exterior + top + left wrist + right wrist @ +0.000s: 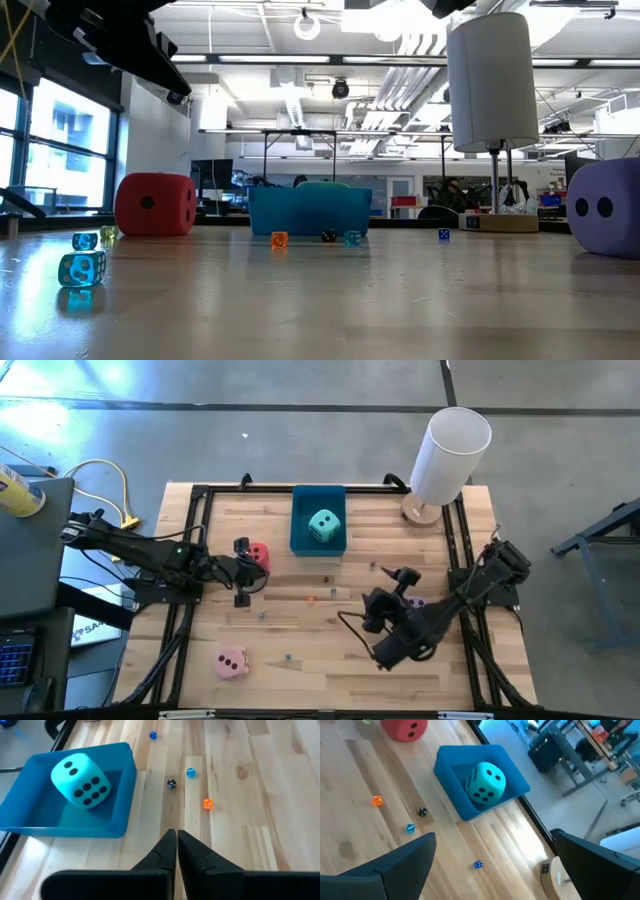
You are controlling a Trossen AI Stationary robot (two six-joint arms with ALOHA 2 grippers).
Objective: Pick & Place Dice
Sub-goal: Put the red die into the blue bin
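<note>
Roughly a quarter done, by the look of it: teal die (323, 526) sat in the blue tray (303, 502); red die (258, 555), pink die (232, 663) and purple die (604, 208) left on the wood table (300, 630). Left gripper (243, 573) pinched shut, empty, just beside red. Right gripper (390, 588) spread wide, holding nothing, near purple. Soft-looking rounded cubes, dark pips; hard-walled rectangular tray; tiny glossy translucent dice (190, 772) scattered about.

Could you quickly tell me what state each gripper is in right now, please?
Left gripper: closed, holding nothing, beside the red die.
Right gripper: open, holding nothing, above the table near the purple die.
</note>
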